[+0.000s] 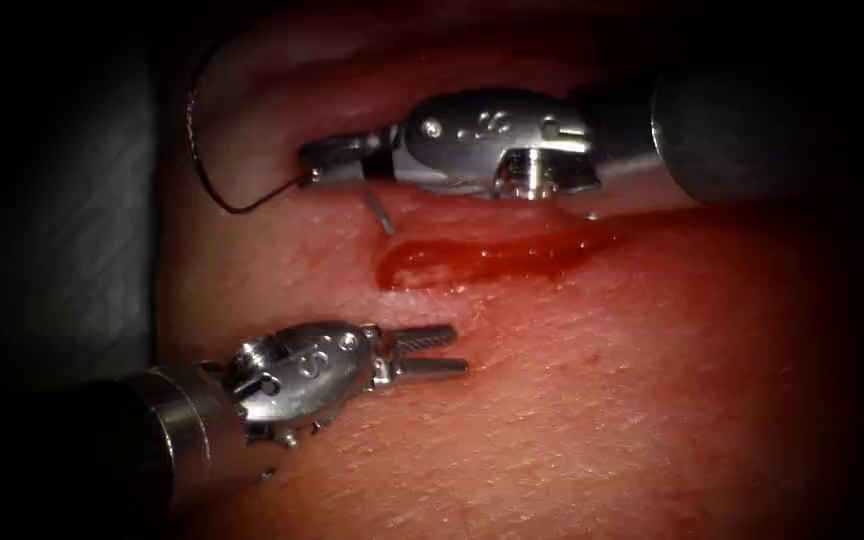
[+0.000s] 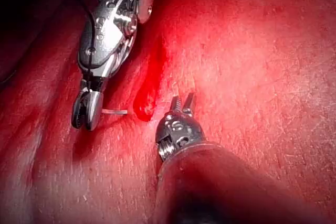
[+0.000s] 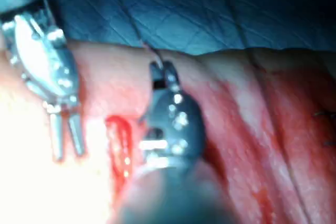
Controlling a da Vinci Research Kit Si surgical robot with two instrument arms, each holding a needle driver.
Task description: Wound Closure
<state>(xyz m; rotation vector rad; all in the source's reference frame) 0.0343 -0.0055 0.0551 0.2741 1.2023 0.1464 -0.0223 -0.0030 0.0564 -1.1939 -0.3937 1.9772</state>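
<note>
Right claw shut on needle; left claw open, empty.

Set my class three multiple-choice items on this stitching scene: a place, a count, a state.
1. Where does the red fluid lie? A between the tools; B left of both; C on the cloth.
2. How many tools have open jaws? A none; B one; C two.
3. What does the left tool hold? A needle; B thread; C nothing.
1A: it pools between them. 2B: the left gapes, the right tool is shut on the needle; the short grey piece below is part of it. 3C: its jaws are bare.
</note>
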